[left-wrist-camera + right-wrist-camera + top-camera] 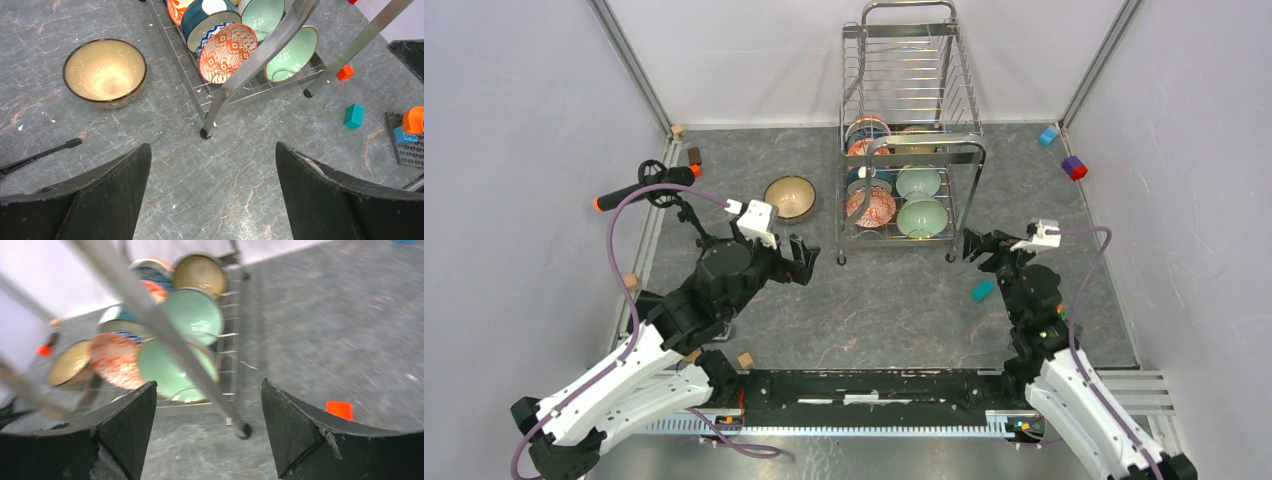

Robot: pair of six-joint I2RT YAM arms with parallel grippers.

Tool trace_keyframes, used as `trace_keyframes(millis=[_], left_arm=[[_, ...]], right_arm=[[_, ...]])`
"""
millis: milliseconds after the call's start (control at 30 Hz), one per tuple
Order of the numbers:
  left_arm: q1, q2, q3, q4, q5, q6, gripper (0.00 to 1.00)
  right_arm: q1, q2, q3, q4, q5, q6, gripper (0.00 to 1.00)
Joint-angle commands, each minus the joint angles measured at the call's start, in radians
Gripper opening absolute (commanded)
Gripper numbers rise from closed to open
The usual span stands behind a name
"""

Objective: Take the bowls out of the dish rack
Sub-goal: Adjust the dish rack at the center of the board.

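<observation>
**Left of frame, top view.** A tan round ceramic bowl with a dark rim is seen upright on the grey stone-patterned table, mouth up, outside the rack. Just below it the left gripper is found with jaws spread wide and nothing between them. It is pointed toward the rack's near-left leg.

**Centre.** The two-tier chrome wire dish rack is set with its long axis running from lower to upper frame, away from the arms. The remaining bowls are lodged on edge in two files along that axis. At the near end are a red-orange patterned round ceramic bowl in the left file and a pale green round ceramic bowl in the right file. Their mouths are tipped toward lower frame and upward.

**Right.** The right gripper is seen spread and empty, just beside the near-right leg. Its wrist view is blurred. The green bowl lies up-left of it and is judged nearer this arm. The patterned bowl is judged nearer the left arm.
</observation>
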Motion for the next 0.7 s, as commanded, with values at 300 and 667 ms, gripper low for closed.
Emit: trace_keyframes(millis=[300, 667], left_arm=[[-0.009, -0.032, 0.005, 0.018, -0.027, 0.035, 0.98], [-0.023, -0.037, 0.002, 0.011, -0.095, 0.038, 0.98]], right_arm=[[0.436, -0.068, -0.085, 0.223, -0.251, -0.082, 0.84], [0.734, 0.401, -0.069, 0.824, 0.239, -0.109, 0.86]])
